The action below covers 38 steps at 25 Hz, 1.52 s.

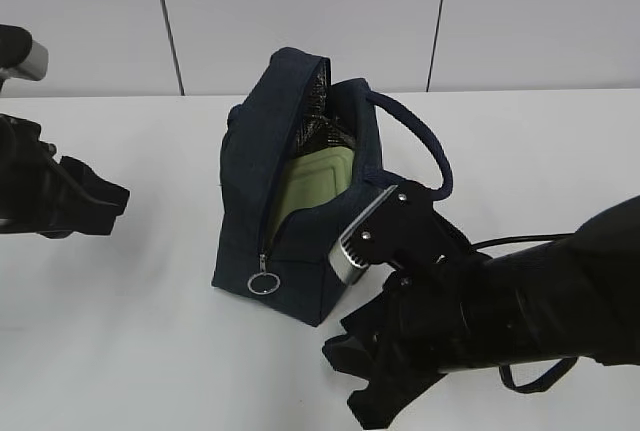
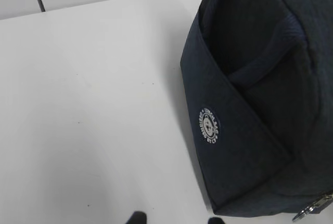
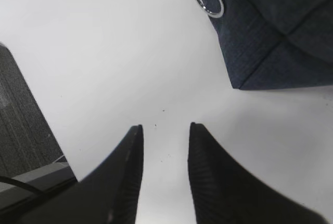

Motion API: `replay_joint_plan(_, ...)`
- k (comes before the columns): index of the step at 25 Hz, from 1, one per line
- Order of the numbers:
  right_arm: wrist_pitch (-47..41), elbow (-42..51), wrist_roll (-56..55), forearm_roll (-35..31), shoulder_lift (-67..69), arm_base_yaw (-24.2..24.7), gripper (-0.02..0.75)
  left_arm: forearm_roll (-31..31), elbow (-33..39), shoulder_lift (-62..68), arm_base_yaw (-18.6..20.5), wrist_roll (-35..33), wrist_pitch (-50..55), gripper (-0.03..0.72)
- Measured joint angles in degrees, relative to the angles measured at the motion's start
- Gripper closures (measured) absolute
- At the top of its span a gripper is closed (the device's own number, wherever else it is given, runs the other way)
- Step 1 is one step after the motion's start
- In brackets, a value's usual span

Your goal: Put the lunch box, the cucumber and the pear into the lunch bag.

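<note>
The lunch bag (image 1: 300, 201) stands upright near the middle of the white counter (image 1: 140, 281), its zippered opening running from the silver ring pull (image 1: 263, 284) at the low near end up to the raised far end, so the long slit points away from the exterior camera. The zipper is parted, and the lunch box (image 1: 315, 183) sits inside on edge, its sage-green lid facing out through the gap; only that lid shows, the rest being hidden by the navy fabric and the silvery lining. The rope handle (image 1: 425, 146) arcs out to the right. The cucumber and pear cannot be made out anywhere. The right tool (image 3: 164, 130) hovers low over bare counter just beside the bag's near corner, its two dark fingers (image 3: 208, 172) apart with nothing between them; the right arm reaches in from the lower right with its wrist angled down. The left tool (image 1: 100, 201) hangs at the left edge, well apart from the bag; its tips are barely visible in the wrist view, so its spread cannot be told.
</note>
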<state>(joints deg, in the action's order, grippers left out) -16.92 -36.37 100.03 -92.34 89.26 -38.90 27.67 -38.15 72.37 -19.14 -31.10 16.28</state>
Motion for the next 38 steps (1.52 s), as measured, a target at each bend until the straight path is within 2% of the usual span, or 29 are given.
replay_joint_plan(3, 0.5, 0.0, -1.4, -2.0, 0.0, -0.1, 0.494, 0.0, 0.0, 0.0, 0.0, 0.0, 0.0, 0.459)
replay_joint_plan(5, 3.7, 0.0, -6.6, 0.3, 0.0, -0.5, 0.494, 0.0, 0.0, 0.0, 0.0, 0.0, 0.0, 0.459)
replay_joint_plan(9, 12.1, 0.0, -23.7, 16.0, -0.8, -0.7, 0.494, 0.0, 0.0, 0.0, 0.0, 0.0, 0.0, 0.459)
replay_joint_plan(12, 16.2, -0.1, -42.3, 34.7, -1.8, -0.9, 0.495, 0.0, 0.0, 0.0, 0.0, 0.0, 0.0, 0.459)
replay_joint_plan(16, 22.9, 1.9, -77.8, 67.8, -2.0, -0.9, 0.495, 0.0, 0.0, 0.0, 0.0, 0.0, 0.0, 0.459)
replay_joint_plan(19, 30.9, 6.3, -100.0, 91.9, -2.0, -0.9, 0.496, 0.0, 0.0, 0.0, 0.0, 0.0, 0.0, 0.459)
replay_joint_plan(21, 37.4, 8.6, -107.2, 105.0, -2.0, -0.9, 0.496, 0.0, 0.0, 0.0, 0.0, 0.0, 0.0, 0.459)
replay_joint_plan(22, 39.9, 9.2, -109.1, 108.7, -2.0, -0.9, 0.496, 0.0, 0.0, 0.0, 0.0, 0.0, 0.0, 0.459)
replay_joint_plan(24, 42.7, 9.3, -110.6, 111.4, -1.3, -0.9, 0.496, 0.0, 0.0, 0.0, 0.0, 0.0, 0.0, 0.459)
replay_joint_plan(30, 50.0, 8.0, -110.3, 112.6, 7.0, -0.9, 0.486, 0.0, 0.0, 0.0, 0.0, 0.0, 0.0, 0.459)
replay_joint_plan(32, 52.8, 6.7, -110.1, 112.6, 10.0, -0.9, 0.456, 0.0, 0.0, 0.0, 0.0, 0.0, 0.0, 0.459)
replay_joint_plan(38, 54.9, 2.0, -109.6, 112.6, 16.9, -0.9, 0.289, 0.0, 0.0, 0.0, 0.0, 0.0, 0.0, 0.459)
